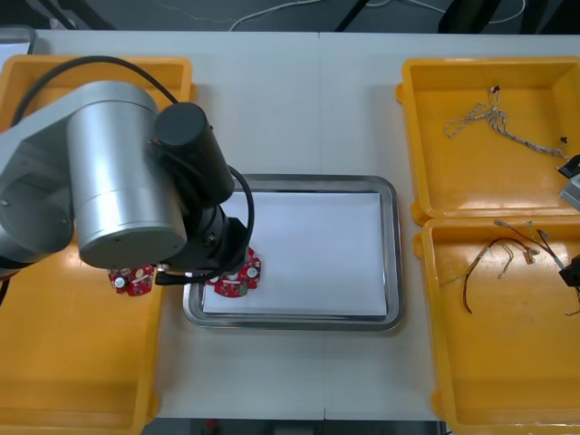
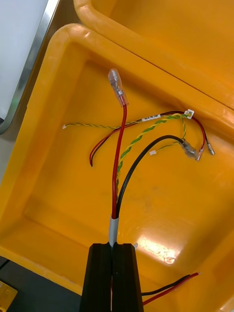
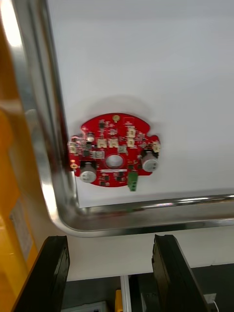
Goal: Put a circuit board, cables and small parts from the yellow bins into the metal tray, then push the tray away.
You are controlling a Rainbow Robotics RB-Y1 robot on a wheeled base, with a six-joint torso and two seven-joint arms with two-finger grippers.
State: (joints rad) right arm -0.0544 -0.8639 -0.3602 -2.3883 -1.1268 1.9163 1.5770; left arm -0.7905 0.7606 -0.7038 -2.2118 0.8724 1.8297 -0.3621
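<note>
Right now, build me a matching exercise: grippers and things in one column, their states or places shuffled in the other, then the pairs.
1. left gripper
2. right gripper
3. circuit board in the left wrist view
4. metal tray

A. shut on a red and black cable
B. lying inside the tray's near left corner
C. open, by the tray's near left corner
D. between the yellow bins

Pairs: 1-C, 2-A, 3-B, 4-D.

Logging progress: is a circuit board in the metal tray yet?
In. A red circuit board lies flat on the white inside of the metal tray, by its corner; the left gripper stands open, clear of it.
</note>
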